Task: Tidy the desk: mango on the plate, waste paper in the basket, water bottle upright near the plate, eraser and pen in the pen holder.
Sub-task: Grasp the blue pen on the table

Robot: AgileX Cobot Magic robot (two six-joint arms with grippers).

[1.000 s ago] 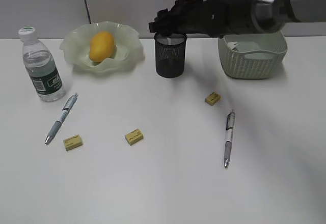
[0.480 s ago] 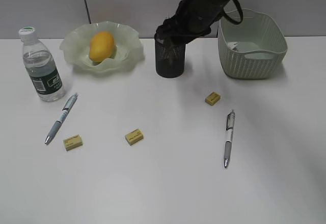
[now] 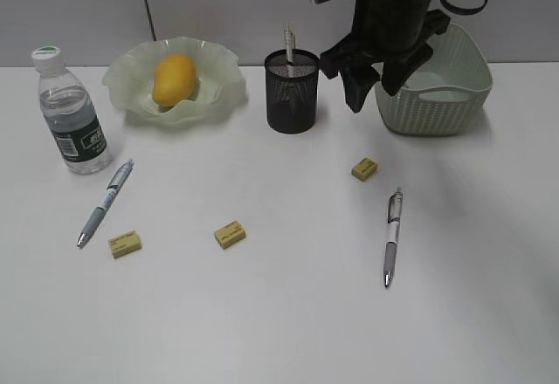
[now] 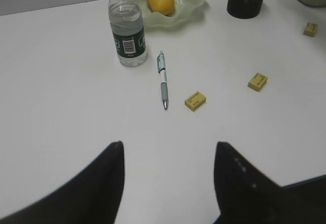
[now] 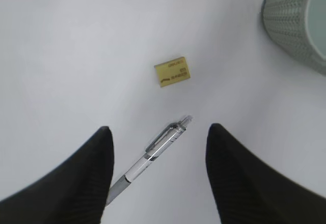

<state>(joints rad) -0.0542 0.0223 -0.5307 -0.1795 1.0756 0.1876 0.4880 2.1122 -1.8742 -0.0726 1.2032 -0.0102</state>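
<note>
Pen (image 5: 153,155): slim, clear-barrelled, lay on the smooth white desk (image 5: 61,40) between my right gripper (image 5: 158,173) tips.
Eraser (image 5: 173,71): yellow block, just beyond them.
My jaws: both pairs spread, empty.

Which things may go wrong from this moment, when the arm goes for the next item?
1. The right gripper hangs open over a pen with an eraser close by; it may nudge the eraser.
2. The pen holder already holds a pen; another insertion might tip it.
</note>
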